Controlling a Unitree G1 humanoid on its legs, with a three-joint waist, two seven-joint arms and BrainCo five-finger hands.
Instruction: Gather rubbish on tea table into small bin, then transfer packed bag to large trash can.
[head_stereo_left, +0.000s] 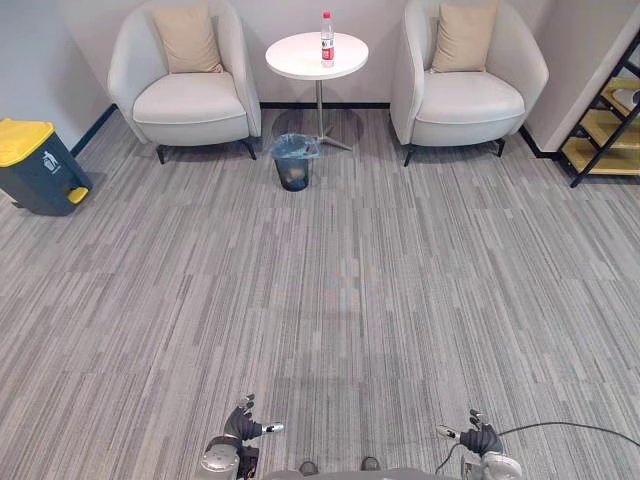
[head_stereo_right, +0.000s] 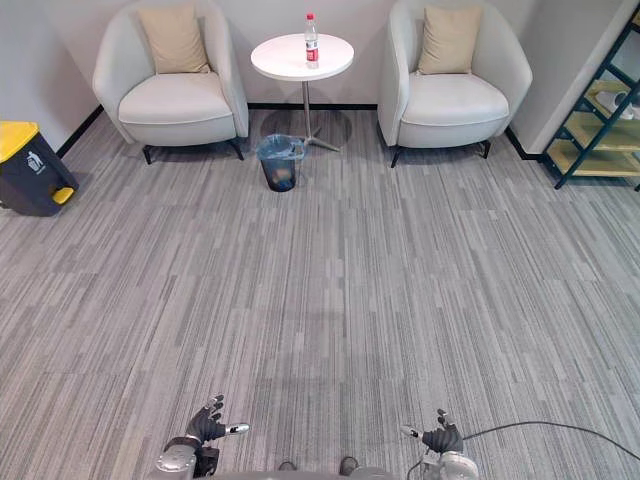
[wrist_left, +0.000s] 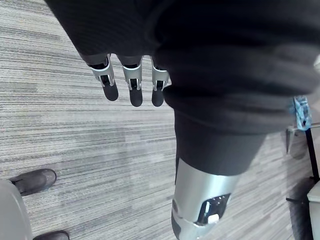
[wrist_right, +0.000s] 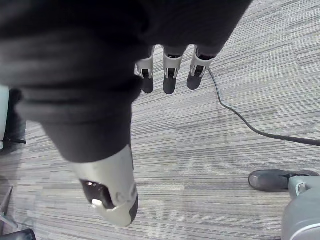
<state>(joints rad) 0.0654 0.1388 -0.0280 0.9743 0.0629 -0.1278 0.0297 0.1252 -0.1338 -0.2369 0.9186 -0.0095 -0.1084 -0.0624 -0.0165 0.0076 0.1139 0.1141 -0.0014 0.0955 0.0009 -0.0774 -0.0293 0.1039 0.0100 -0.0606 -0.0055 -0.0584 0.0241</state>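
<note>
A clear plastic bottle (head_stereo_left: 327, 38) with a red cap and label stands upright on the round white tea table (head_stereo_left: 300, 58) far ahead, between two armchairs. On the floor just in front of the table sits the small dark bin (head_stereo_left: 294, 162) lined with a blue bag. The large dark trash can (head_stereo_left: 35, 166) with a yellow lid stands at the far left by the wall. My left hand (head_stereo_left: 242, 426) and right hand (head_stereo_left: 480, 436) hang low at the near edge, both with relaxed straight fingers and holding nothing, far from the table.
Two cream armchairs (head_stereo_left: 190, 82) (head_stereo_left: 465, 78), each with a beige cushion, flank the table. A black-framed wooden shelf (head_stereo_left: 606, 125) stands at the far right. Grey striped carpet (head_stereo_left: 330, 300) stretches between me and the furniture.
</note>
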